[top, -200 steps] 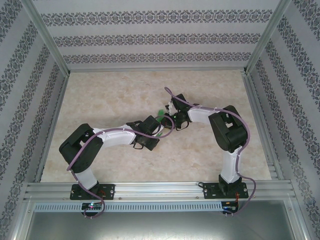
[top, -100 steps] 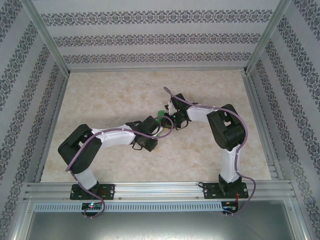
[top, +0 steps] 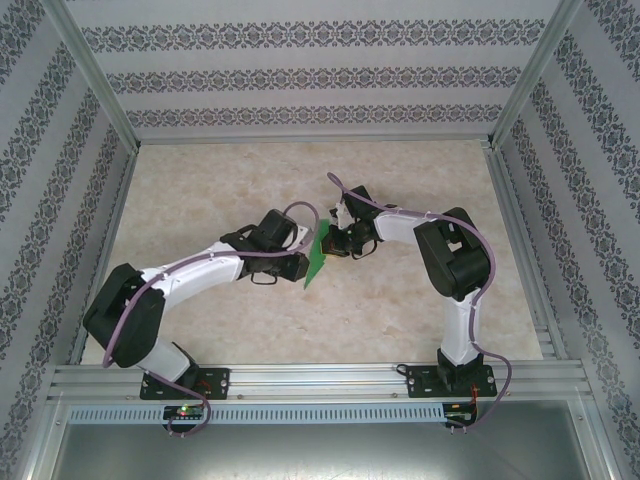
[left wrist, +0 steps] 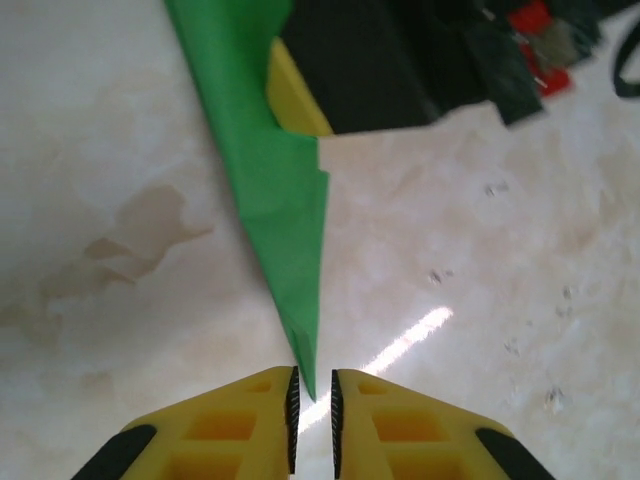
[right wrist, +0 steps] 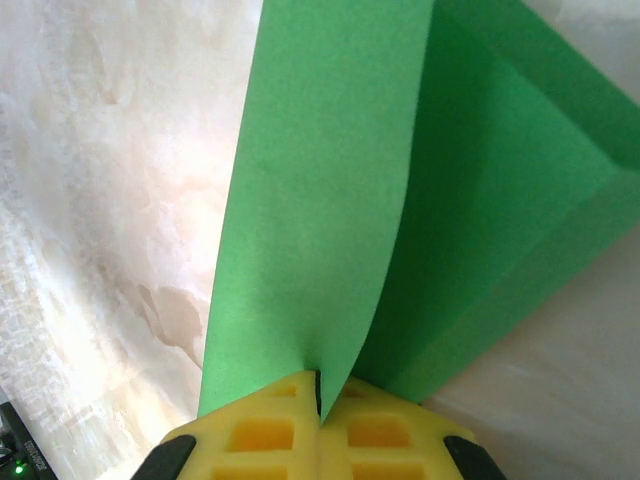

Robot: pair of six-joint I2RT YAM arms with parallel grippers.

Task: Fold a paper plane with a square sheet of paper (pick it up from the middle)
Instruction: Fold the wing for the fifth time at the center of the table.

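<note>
Right gripper (right wrist: 318, 388) is pressed together on the paper (right wrist: 320, 200). It pinches one folded edge, so the green layers stand up from its jaws. Left gripper (left wrist: 313, 390) has its jaws a little apart. The sharp end of the paper sits just at the mouth of this gap, and I do not see the pads squeezing it.

Over the middle of the table (top: 220, 180) the paper lies between the two grippers, folded to a narrow pointed form.

As I judge, the risk is at this point. If the left gripper closes off the sharp end, it catches nothing or bends the point. If it pulls while the right gripper holds firm, the thin paper may tear. The layers may also slide, making the crease crooked.
</note>
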